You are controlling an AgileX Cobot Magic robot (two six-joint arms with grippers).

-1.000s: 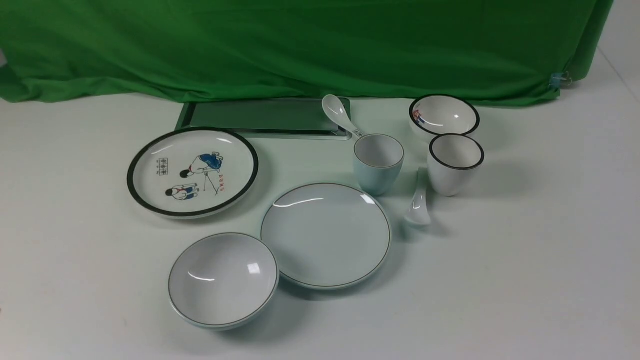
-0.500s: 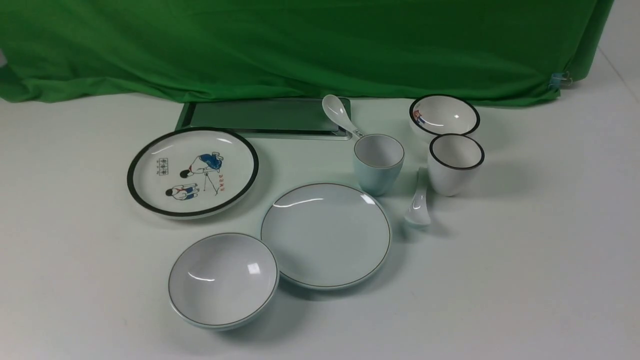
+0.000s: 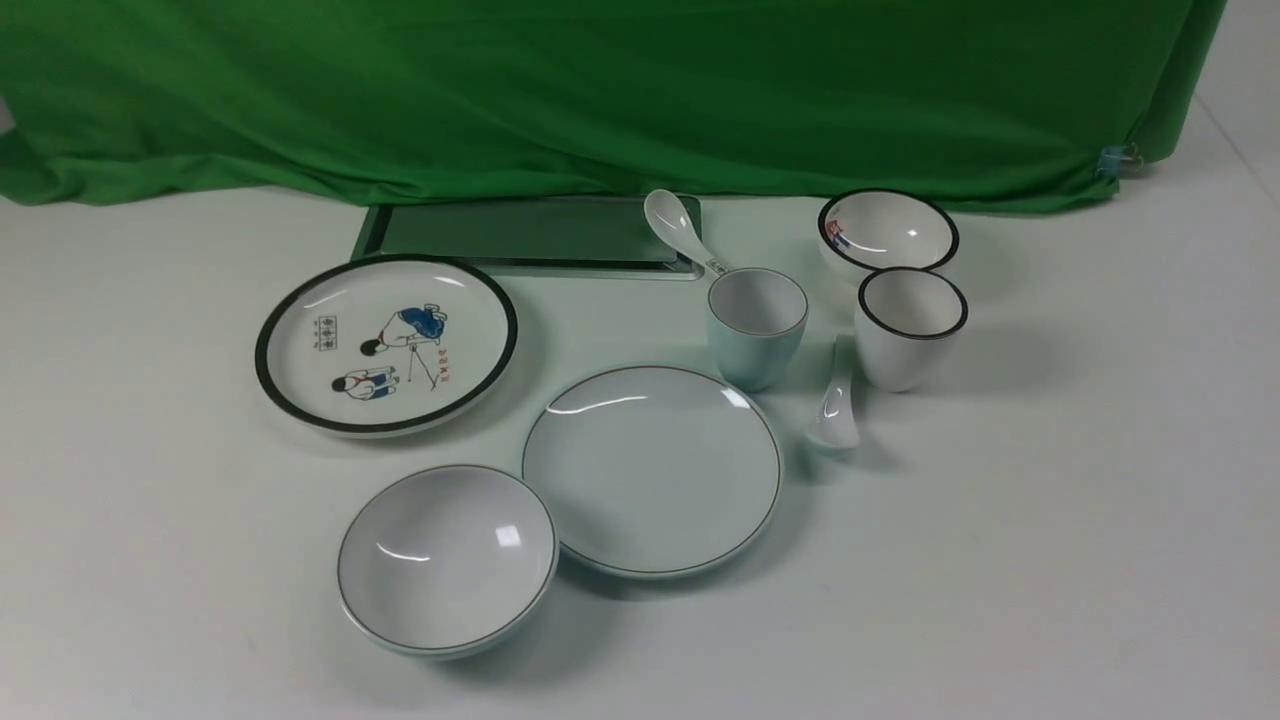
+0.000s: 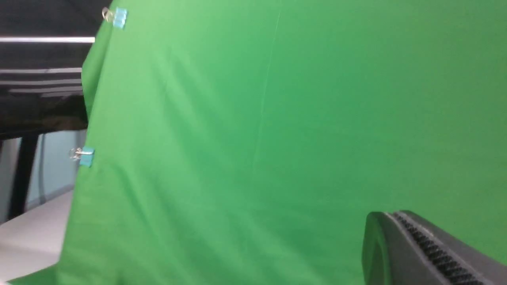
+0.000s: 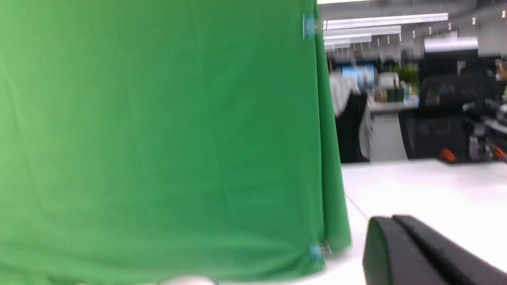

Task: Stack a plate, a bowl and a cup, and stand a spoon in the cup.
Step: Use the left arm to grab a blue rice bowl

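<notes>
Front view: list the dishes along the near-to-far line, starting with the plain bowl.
Plain bowl, plain plate, pale cup, picture bowl

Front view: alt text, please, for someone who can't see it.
Nothing is stacked: the plain bowl is against the near-left rim of the plain plate, the pale cup stands beyond it, and the plain spoon lies to its right. Black-rimmed plate, bowl and cup sit around them; no gripper shows.
</notes>
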